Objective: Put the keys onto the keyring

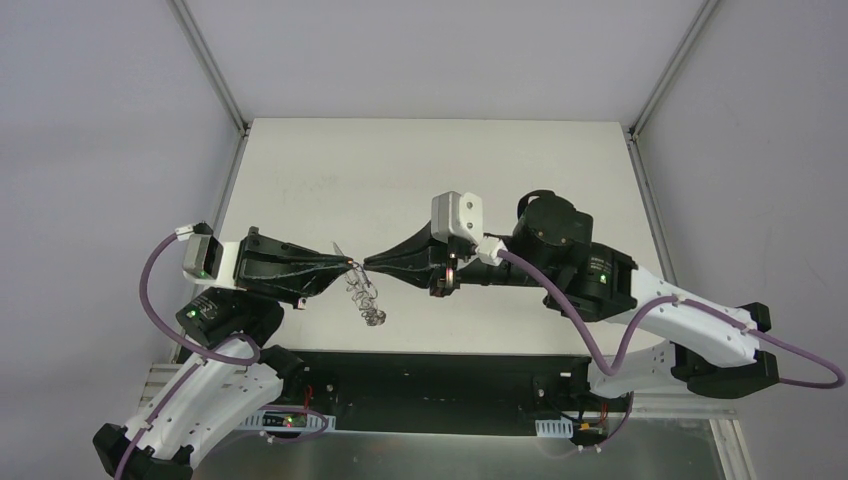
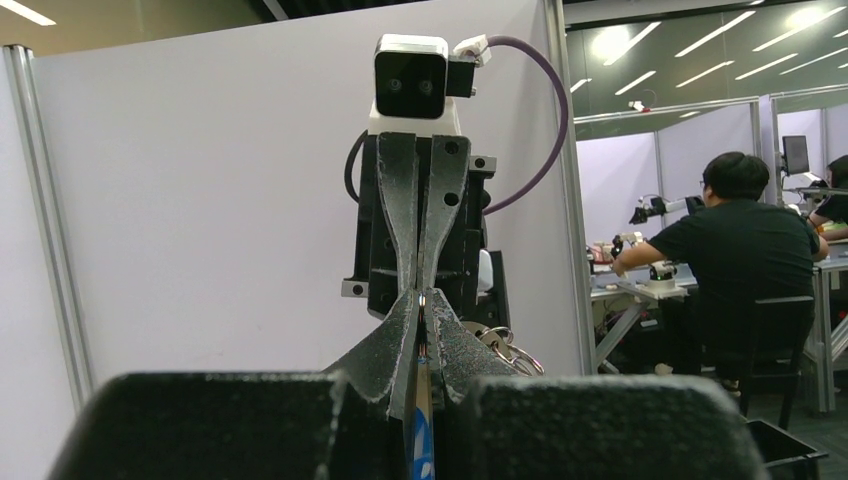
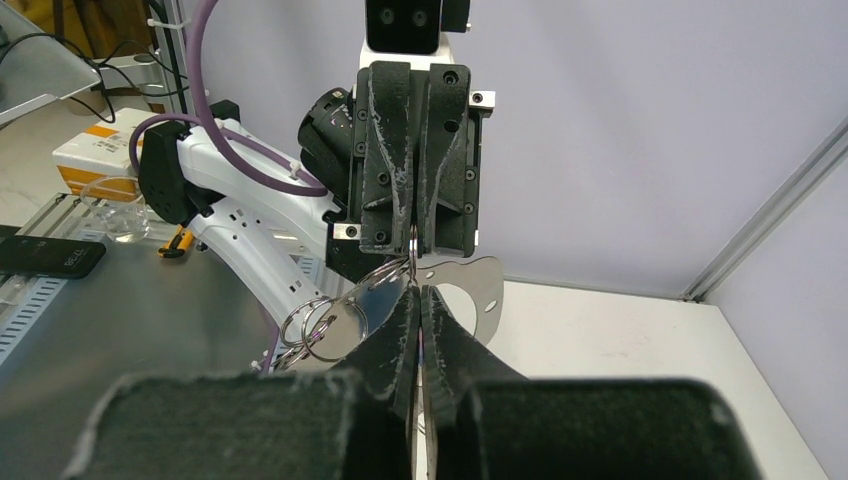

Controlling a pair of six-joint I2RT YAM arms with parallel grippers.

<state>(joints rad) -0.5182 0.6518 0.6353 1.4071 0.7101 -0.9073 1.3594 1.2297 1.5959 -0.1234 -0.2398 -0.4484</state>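
Note:
My left gripper (image 1: 352, 265) and right gripper (image 1: 368, 265) meet tip to tip above the table's near middle. The right gripper is shut on the key (image 2: 423, 440), a thin piece standing edge-on between the fingers. The left gripper is shut on the keyring (image 3: 330, 320), a silvery bunch of small wire loops with a flat metal plate (image 3: 485, 290). The keyring hangs below the fingertips in the top view (image 1: 366, 300), and its loops show behind the left fingers (image 2: 512, 352). The contact between key and ring is hidden by the fingers.
The white table (image 1: 430, 170) has aluminium frame posts (image 1: 210, 65) at its back corners and grey walls around it. A black strip (image 1: 430, 385) runs along the near edge between the arm bases. A seated person (image 2: 740, 270) is far behind the enclosure.

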